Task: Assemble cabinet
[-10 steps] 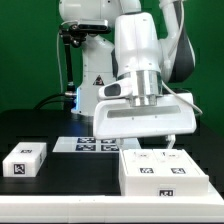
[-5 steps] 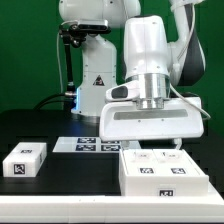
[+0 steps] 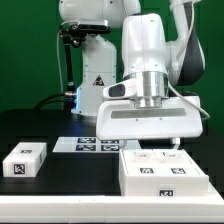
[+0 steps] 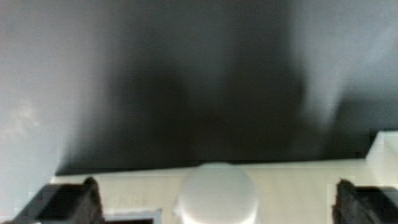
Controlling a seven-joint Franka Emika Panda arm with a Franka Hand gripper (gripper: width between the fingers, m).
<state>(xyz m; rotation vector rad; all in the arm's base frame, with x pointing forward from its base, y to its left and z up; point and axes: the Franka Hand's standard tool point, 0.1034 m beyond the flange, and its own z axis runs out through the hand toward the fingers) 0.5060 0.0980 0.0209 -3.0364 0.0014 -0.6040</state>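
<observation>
Height is the relation that counts: we see the gripper (image 3: 148,146) poised low just behind the cabinet (image 3: 165,175), jaws spread wide and empty. The cabinet lies at the exterior view's lower right, its long side running across that view, in line with the jaws' spread. We judge a straight descent follows.

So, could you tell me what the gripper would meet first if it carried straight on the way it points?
Most likely the cabinet: the open gripper points down at a slant just behind its far edge, and the wrist view shows white between the fingers. Depth is unclear, so it may just miss behind.
</observation>
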